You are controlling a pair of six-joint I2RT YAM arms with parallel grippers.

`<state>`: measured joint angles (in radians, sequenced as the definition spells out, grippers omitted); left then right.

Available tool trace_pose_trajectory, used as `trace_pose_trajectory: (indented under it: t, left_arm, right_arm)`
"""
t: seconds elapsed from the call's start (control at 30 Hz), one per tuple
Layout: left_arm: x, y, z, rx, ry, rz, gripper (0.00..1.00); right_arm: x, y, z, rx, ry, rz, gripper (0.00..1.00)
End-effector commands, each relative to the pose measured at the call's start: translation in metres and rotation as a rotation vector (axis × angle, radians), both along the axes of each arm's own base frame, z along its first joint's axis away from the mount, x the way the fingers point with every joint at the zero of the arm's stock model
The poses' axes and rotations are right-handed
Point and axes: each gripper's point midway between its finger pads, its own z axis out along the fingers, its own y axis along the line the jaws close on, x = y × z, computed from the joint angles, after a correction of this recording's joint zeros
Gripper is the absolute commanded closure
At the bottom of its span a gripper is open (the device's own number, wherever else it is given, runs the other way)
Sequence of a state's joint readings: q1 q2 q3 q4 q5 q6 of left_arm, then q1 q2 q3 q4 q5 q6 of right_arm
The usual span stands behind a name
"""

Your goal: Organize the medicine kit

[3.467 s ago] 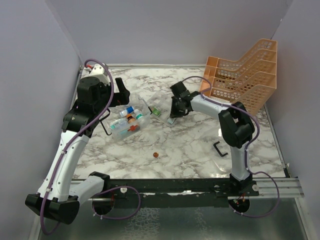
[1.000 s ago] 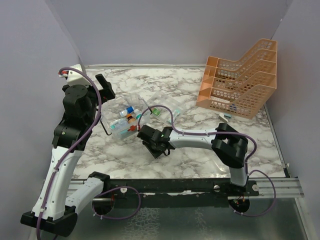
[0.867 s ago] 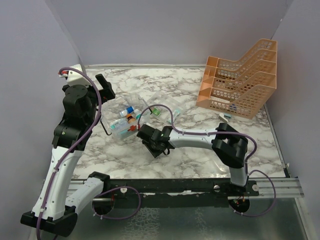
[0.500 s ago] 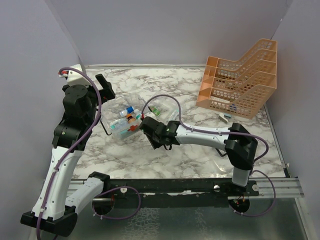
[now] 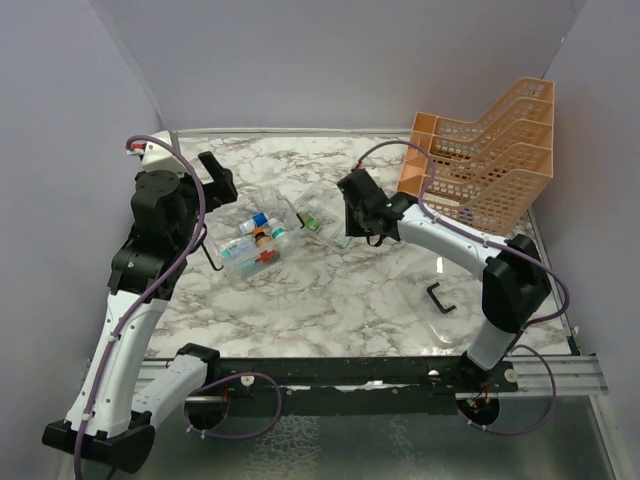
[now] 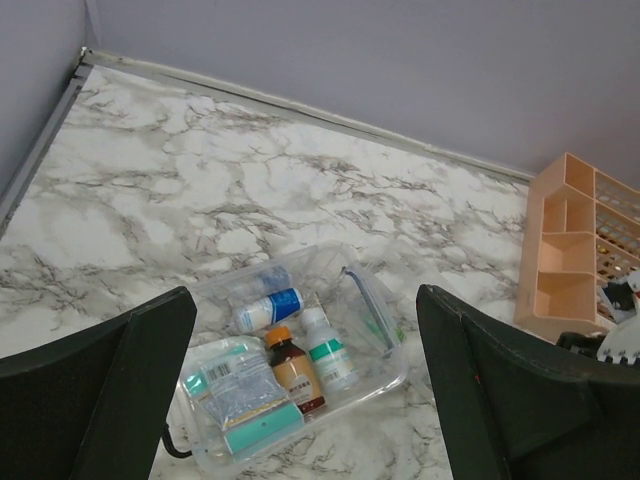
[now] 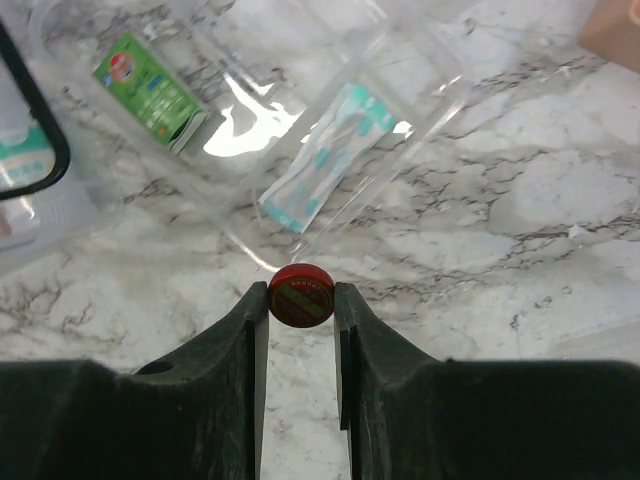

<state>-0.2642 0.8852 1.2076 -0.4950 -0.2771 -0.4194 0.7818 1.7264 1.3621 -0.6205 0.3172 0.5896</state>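
Top external view first: the left gripper (image 5: 218, 176) hangs with its jaws spread wide and nothing in them. The medicine kit (image 5: 255, 248) sits on the marble tabletop (image 5: 340, 300) just below and ahead of it. The right gripper (image 5: 347, 236) points down right beside the kit's clear lid (image 5: 328, 206), which lies open next to the box. Off behind that gripper stands the orange mesh rack (image 5: 480, 160), and a loose black U-shaped piece (image 5: 437, 298) lies on the tabletop closer to the right arm's base.

Left wrist view: looking down between the two wide-apart fingers (image 6: 100, 400), the kit is out ahead of and below the gripper. Inside I can make out a blue-and-white bottle (image 6: 268, 308), a brown bottle (image 6: 292, 368) with an orange cap, a white bottle (image 6: 325, 352) with a green label, and some sachets (image 6: 238, 385).

Right wrist view: the gripper is narrowed down on a small red disc (image 7: 301, 296), pinched between both fingers. Can't tell if it touches the tabletop. Just past the fingertips is the lid's edge, with a green sachet (image 7: 148, 98) and a teal-and-white sachet (image 7: 325, 155) lying in it.
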Motion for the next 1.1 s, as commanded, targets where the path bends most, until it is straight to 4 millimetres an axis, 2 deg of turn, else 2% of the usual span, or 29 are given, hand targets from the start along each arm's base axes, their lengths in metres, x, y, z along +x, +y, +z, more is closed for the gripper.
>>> trace_pose_trajectory:
  t: [0.0, 0.13, 0.23, 0.33, 0.47, 0.63, 1.07]
  left_arm:
    - [0.002, -0.021, 0.003, -0.056, -0.011, -0.094, 0.04]
    - [0.003, -0.03, 0.0, -0.079, -0.004, -0.134, 0.04]
    - [0.004, -0.033, 0.0, -0.089, -0.002, -0.145, 0.04]
    - [0.003, -0.034, -0.002, -0.092, 0.002, -0.153, 0.04]
    - [0.001, -0.035, -0.005, -0.092, 0.011, -0.159, 0.04]
    - [0.001, -0.035, -0.005, -0.095, 0.014, -0.156, 0.04]
    - [0.001, -0.033, -0.007, -0.086, 0.017, -0.148, 0.04]
  right_arm:
    - [0.031, -0.007, -0.004, 0.062, 0.008, -0.075, 0.79]
    - [0.064, -0.011, -0.014, 0.065, 0.002, -0.118, 0.79]
    - [0.085, -0.004, -0.021, 0.081, 0.003, -0.099, 0.8]
    - [0.103, 0.002, -0.024, 0.06, -0.017, -0.084, 0.8]
    - [0.121, 0.001, -0.029, 0.042, -0.022, -0.096, 0.8]
    - [0.13, -0.01, -0.037, -0.021, -0.022, -0.149, 0.8]
    - [0.149, -0.013, -0.056, -0.049, -0.005, -0.156, 0.81]
